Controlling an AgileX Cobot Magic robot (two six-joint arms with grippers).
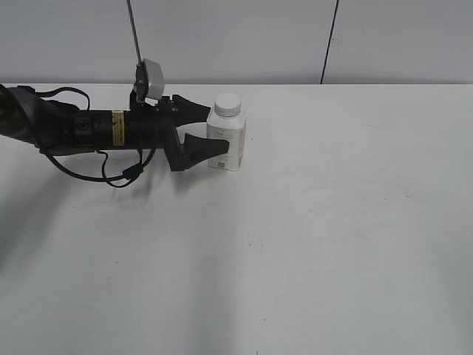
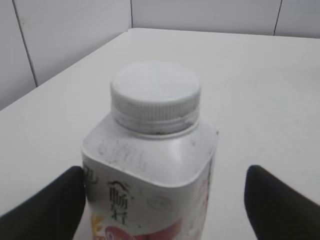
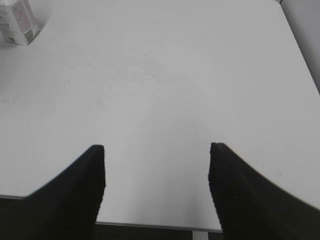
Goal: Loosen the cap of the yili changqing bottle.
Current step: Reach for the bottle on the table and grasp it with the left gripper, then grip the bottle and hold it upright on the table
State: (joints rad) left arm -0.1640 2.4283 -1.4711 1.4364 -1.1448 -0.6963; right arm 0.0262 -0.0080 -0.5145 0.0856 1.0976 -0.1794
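Observation:
The yili changqing bottle (image 1: 226, 140) stands upright on the white table, a small squarish white bottle with a pink-red label edge. Its ribbed white cap (image 1: 228, 104) sits on the neck. My left gripper (image 1: 216, 127) reaches in from the left, open, with a black finger on each side of the bottle's body. In the left wrist view the bottle (image 2: 150, 170) and cap (image 2: 156, 95) fill the middle; the left finger touches the bottle's side and the right finger stands apart, so the left gripper (image 2: 165, 175) is open. My right gripper (image 3: 156, 150) is open and empty, far from the bottle (image 3: 17, 22).
The white table (image 1: 310, 237) spreads wide around the bottle. A grey wall with a dark vertical seam stands behind it. The right gripper hangs over the table's near edge (image 3: 150, 225). The left arm's cable (image 1: 111, 177) lies on the table.

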